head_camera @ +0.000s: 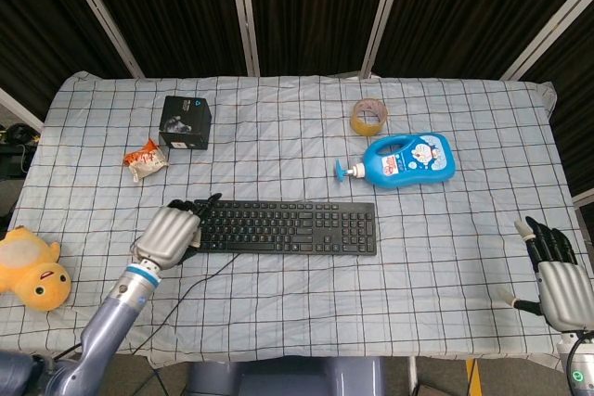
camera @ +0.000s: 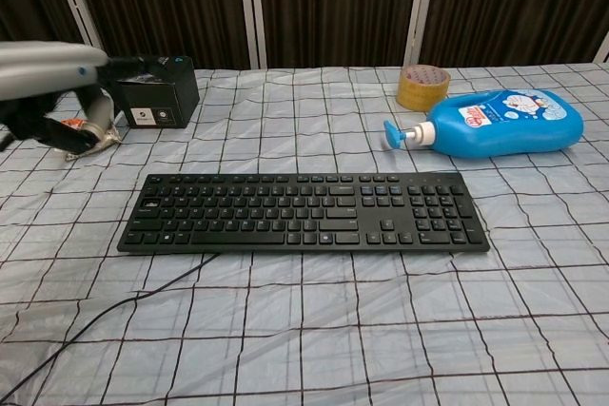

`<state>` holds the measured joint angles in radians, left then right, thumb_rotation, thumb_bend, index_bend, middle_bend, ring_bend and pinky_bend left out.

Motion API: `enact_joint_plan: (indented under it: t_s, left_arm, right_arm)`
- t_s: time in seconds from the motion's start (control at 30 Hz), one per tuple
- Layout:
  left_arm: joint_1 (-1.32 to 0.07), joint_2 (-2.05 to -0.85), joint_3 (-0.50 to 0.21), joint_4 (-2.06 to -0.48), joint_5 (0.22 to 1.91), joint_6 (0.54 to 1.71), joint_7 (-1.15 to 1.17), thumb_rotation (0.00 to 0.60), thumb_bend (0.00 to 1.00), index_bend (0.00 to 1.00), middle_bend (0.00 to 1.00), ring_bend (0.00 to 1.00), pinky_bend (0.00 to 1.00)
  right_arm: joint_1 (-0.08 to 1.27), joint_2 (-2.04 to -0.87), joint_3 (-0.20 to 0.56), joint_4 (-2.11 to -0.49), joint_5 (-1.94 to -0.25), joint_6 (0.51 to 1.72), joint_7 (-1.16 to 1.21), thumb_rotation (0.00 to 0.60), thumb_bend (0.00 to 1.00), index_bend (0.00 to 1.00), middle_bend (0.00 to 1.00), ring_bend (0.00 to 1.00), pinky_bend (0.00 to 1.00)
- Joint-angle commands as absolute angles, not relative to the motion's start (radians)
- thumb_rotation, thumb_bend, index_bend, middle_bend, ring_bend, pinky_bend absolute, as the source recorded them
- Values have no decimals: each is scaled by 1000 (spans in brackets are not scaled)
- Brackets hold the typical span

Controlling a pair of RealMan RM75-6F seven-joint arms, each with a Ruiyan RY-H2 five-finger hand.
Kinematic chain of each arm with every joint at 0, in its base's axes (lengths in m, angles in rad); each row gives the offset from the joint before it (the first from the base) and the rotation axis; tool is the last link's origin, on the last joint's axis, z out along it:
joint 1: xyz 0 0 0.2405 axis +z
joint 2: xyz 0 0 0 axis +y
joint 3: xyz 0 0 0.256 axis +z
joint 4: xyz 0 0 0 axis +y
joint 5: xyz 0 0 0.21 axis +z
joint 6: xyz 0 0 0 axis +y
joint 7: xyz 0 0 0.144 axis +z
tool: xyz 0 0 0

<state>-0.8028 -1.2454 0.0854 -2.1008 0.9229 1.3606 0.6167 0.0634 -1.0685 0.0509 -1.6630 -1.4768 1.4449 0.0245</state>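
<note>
A black keyboard (head_camera: 288, 227) (camera: 304, 211) lies across the middle of the checked tablecloth, its cable (camera: 95, 320) trailing off toward the front left. My left hand (head_camera: 170, 234) (camera: 57, 92) hangs in the air over the keyboard's left end, holding nothing. Most of its fingers are curled in and one is stretched forward. In the chest view it is high at the left, in front of the black box. My right hand (head_camera: 555, 275) sits off the table's right front corner with its fingers apart and nothing in it; the chest view does not show it.
A black box (head_camera: 185, 122) (camera: 155, 90) and a snack packet (head_camera: 146, 159) sit at the back left. A roll of tape (head_camera: 368, 117) (camera: 423, 87) and a blue pump bottle (head_camera: 408, 159) (camera: 500, 123) on its side lie at the back right. A yellow plush toy (head_camera: 32, 271) rests at the left edge.
</note>
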Motion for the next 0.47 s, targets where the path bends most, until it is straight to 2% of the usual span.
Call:
enact_joint_plan:
  t_s: [0.03,0.2,0.33,0.47]
  left_arm:
    - [-661,-1171,180,-2105,1075,1496,544,600,125,0,0,0,0]
    - [-530,-1154,250,-2003,1227,1591,461,600,35,0,0,0,0]
    - [-428,-1201,254,-1821,1355,1686,341,600,23,0,0,0,0]
    - [-367,-1214,271,-1734,1391,1715,290,600,21,0,0,0,0]
  right_arm:
    - [64,-1069,50,-1664,-1479,1445,21,600,76,34,0,0,0]
    - [64,-1072,48,-1662,-1490,1451,6,600,75,33,0,0,0]
    - [65,-1075,48,-1661,-1486,1448,1,600,75,34,0,0,0]
    - [65,-1077,47,-1661,-1486,1446,-3,600,75,33,0,0,0]
